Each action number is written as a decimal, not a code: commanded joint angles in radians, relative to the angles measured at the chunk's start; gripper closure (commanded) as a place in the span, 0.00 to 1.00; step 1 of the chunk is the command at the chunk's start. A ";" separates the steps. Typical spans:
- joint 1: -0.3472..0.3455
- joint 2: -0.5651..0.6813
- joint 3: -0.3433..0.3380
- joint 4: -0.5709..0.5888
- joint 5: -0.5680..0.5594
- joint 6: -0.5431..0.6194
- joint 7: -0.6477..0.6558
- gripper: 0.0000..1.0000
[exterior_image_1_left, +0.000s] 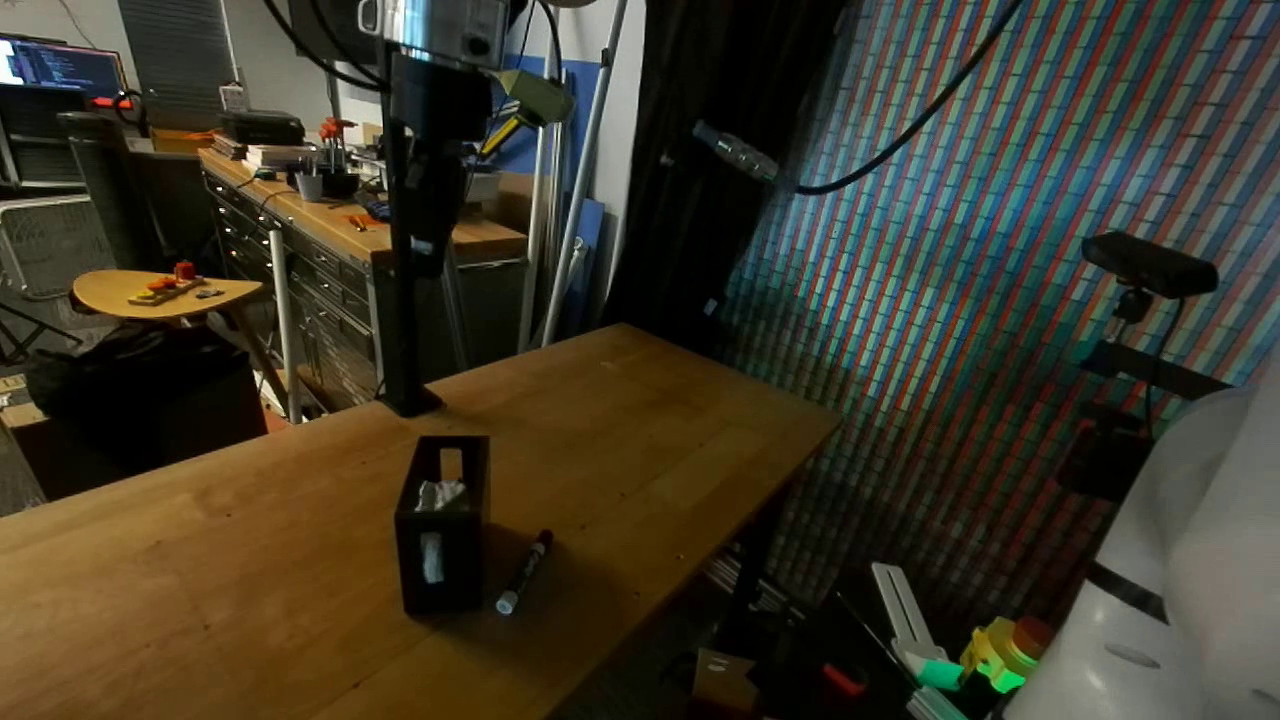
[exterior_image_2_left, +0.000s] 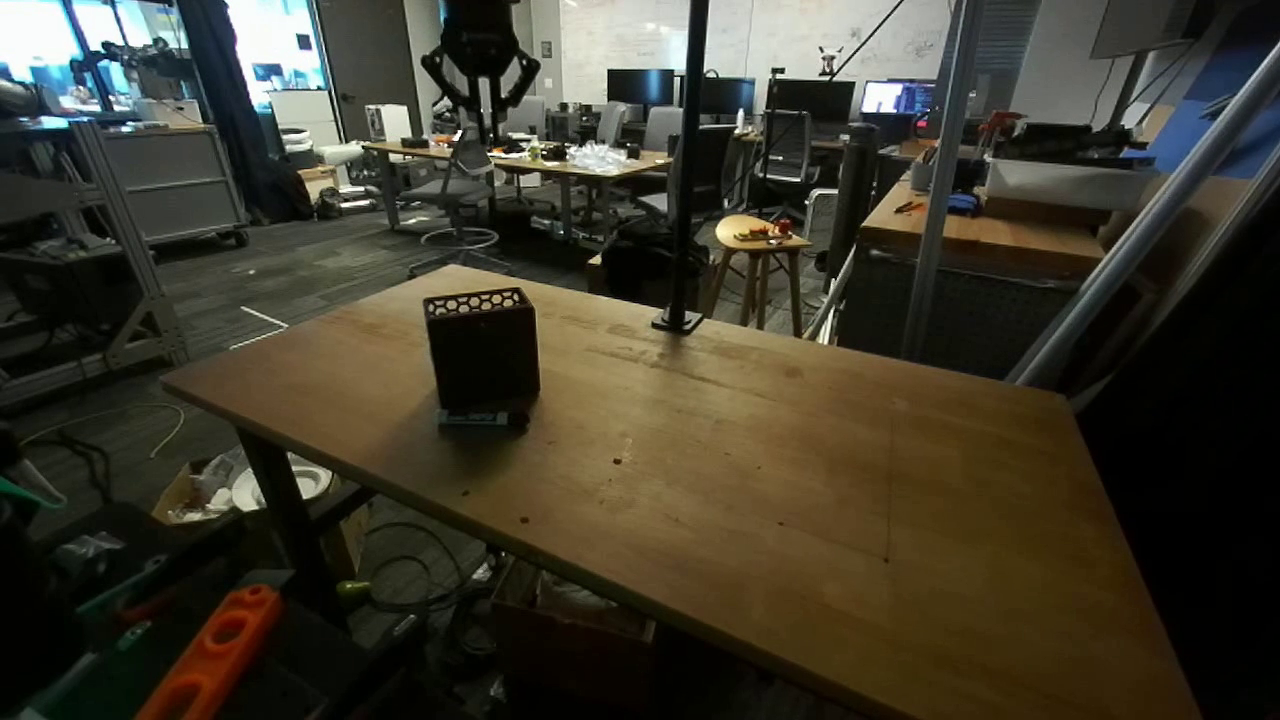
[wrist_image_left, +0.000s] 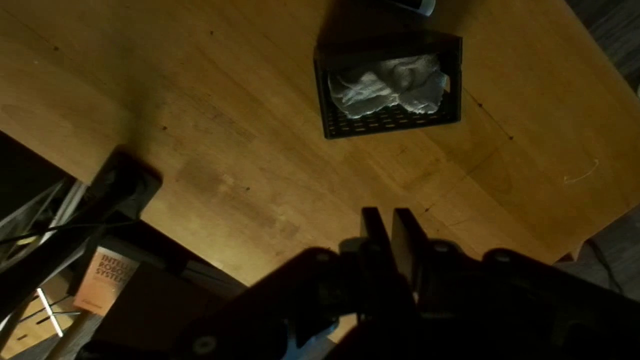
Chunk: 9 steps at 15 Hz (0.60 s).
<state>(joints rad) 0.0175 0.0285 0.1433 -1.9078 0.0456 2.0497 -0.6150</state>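
Note:
My gripper (wrist_image_left: 386, 210) hangs high above the wooden table (wrist_image_left: 240, 125), its fingers parallel with a narrow gap and nothing between them. In an exterior view the gripper (exterior_image_2_left: 488, 138) points straight down, well above everything on the table. A black perforated box (wrist_image_left: 385, 47) stands upright beyond the fingertips in the wrist view, apart from them. Crumpled whitish cloth (wrist_image_left: 385, 85) lies inside it, also visible through the top of the box (exterior_image_1_left: 462, 570) in an exterior view. Beside the box lies a marker (exterior_image_1_left: 524, 572) with a dark cap; only its end shows in the wrist view.
A black post (exterior_image_2_left: 690, 180) rises from the table's edge, its base (wrist_image_left: 135, 175) at left in the wrist view. A workbench (exterior_image_1_left: 480, 235) with drawers and leaning metal poles (exterior_image_1_left: 580, 200) stand beyond. A cable (exterior_image_1_left: 900, 140) hangs at upper right, near a mounted camera (exterior_image_1_left: 1150, 265).

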 joint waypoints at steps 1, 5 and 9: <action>0.030 -0.037 -0.017 0.015 -0.024 -0.005 0.117 0.68; 0.035 -0.032 -0.022 0.007 -0.003 -0.002 0.105 0.67; 0.037 -0.032 -0.022 0.007 -0.003 -0.002 0.116 0.57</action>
<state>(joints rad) 0.0342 -0.0036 0.1410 -1.9030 0.0434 2.0499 -0.4995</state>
